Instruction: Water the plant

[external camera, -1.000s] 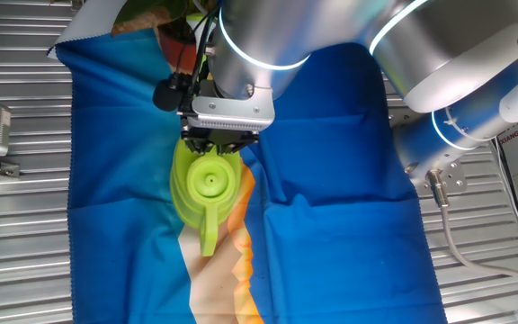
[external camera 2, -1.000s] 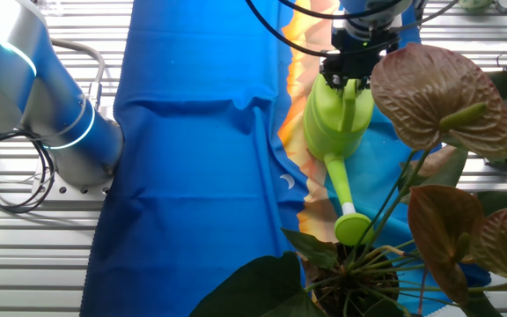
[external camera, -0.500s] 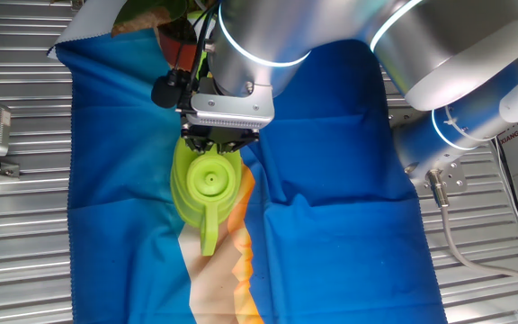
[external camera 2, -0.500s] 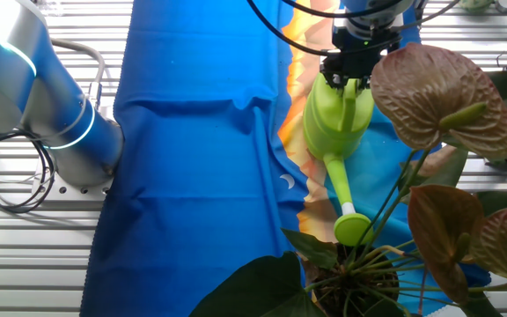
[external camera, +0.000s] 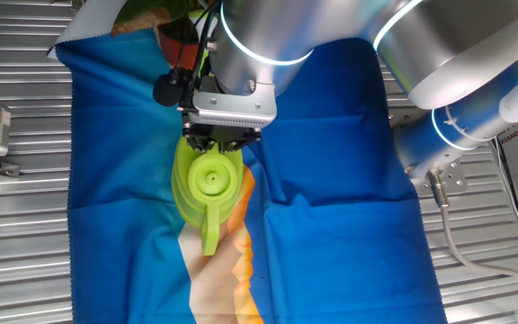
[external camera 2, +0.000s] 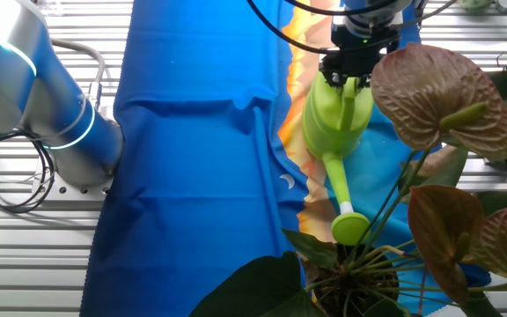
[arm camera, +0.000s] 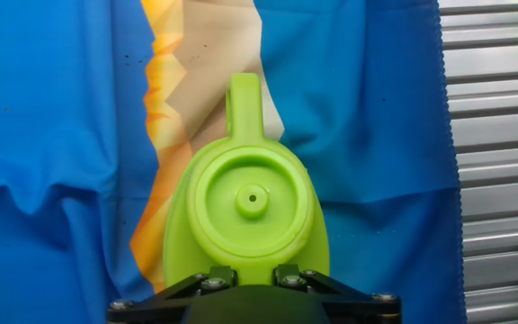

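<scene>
My pincer is clamped on the spout end of the lime-green watering can, at the top rim of its body; in the other fixed view the dark fingers close around the top of the can, and the hand view shows the can right below my fingers, seen from above, its round lid facing the camera and the handle pointing away. The can looks lifted rather than resting, though I cannot be sure it is clear of the blue cloth that covers the slatted metal worktop; the cloth has an orange and beige panel running under the spout. The spout's round head reaches toward the plant, ending just above the base of its stems, beside the large reddish-brown leaves and the dark green ones lower down. So the grasp and the carry look done: the can is in hand and its spout is aimed at the plant's base. What I judge is left is the pour itself, tilting the spout down; I see no water, then setting the can back.
</scene>
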